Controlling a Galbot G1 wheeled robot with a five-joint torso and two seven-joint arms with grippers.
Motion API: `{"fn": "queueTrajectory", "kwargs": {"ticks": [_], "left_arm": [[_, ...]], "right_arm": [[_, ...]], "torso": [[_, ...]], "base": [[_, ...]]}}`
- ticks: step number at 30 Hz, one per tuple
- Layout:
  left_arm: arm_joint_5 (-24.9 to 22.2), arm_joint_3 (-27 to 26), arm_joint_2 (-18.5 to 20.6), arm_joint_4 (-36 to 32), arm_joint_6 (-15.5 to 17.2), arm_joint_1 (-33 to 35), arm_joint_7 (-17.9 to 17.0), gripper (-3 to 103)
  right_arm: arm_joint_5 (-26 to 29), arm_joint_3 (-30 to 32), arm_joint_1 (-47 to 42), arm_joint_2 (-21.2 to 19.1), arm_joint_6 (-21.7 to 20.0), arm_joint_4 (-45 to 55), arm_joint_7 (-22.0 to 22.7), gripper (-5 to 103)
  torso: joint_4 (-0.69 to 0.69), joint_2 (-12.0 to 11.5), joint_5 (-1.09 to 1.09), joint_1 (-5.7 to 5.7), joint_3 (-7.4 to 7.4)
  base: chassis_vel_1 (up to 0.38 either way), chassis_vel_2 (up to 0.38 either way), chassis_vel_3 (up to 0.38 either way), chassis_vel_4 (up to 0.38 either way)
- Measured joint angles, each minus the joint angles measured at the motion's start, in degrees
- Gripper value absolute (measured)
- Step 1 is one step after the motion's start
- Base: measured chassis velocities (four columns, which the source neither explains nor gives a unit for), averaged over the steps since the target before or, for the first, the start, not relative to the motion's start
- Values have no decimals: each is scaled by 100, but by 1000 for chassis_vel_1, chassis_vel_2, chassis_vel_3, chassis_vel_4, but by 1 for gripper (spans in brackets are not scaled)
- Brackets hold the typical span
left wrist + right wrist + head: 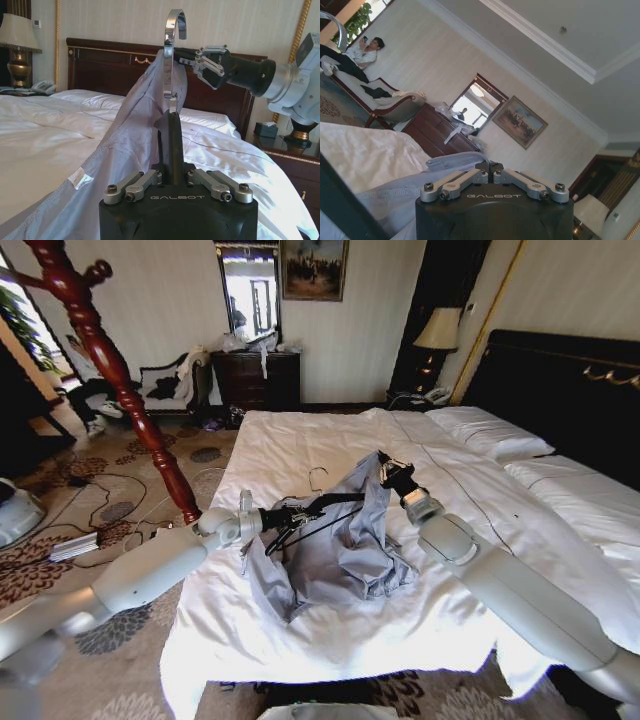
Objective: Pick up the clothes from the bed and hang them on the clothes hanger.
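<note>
The clothes, a light blue-grey shirt (345, 550), lie bunched on the white bed (300, 445), with one part lifted. My left gripper (298, 511) is shut on the neck of the black clothes hanger (335, 498), and the hanger's silver hook (317, 478) points away from me. In the left wrist view the hook (172, 35) stands above the left gripper (170, 150), and the shirt (132, 135) drapes over one side of the hanger. My right gripper (383, 462) (197, 56) (488, 164) is shut on the shirt's raised edge, well to the right of the hook.
A tall red wooden post (110, 370) rises left of the bed. Cables (110, 505) lie on the patterned carpet. A dark dresser (255, 380) stands at the far wall, and a lamp (437, 332) stands by the black headboard (570, 390). White pillows (490, 430) lie at the right.
</note>
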Motion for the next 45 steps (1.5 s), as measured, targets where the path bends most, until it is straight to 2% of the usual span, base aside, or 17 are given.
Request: {"fn": "queueTrajectory", "kwargs": {"ticks": [3, 7, 13, 21, 32, 45], "left_arm": [[-6, 23, -24, 27, 2, -8, -6, 15], [-10, 69, -80, 87, 3, -2, -2, 15], [17, 167, -178, 155, 4, 8, 21, 15], [-32, 201, -405, 254, 16, -79, -105, 15], [-133, 178, -702, 424, 31, -174, -258, 15], [-394, 161, -1057, 512, 104, -302, -532, 15]], "right_arm": [[180, 85, -73, -46, -52, 100, 47, 0], [709, 174, -114, -98, -158, 308, 180, 0], [1079, 213, -162, -87, -134, 493, 253, 0], [1149, 149, -231, -16, -1, 638, 123, 0], [861, -42, -432, -92, 117, 906, -204, 0], [1140, -352, -281, 89, 12, 1336, -252, 0]], "torso": [[0, 0, -1, 0, 0], [2, 0, -2, 0, 0], [2, 0, -2, 0, 0], [1, 0, -1, 0, 0], [2, 0, -1, 0, 0], [1, 0, -1, 1, 0]], "base": [[0, 0, 0, 0], [0, 0, 0, 0], [0, 0, 0, 0], [0, 0, 0, 0], [0, 0, 0, 0], [0, 0, 0, 0]]}}
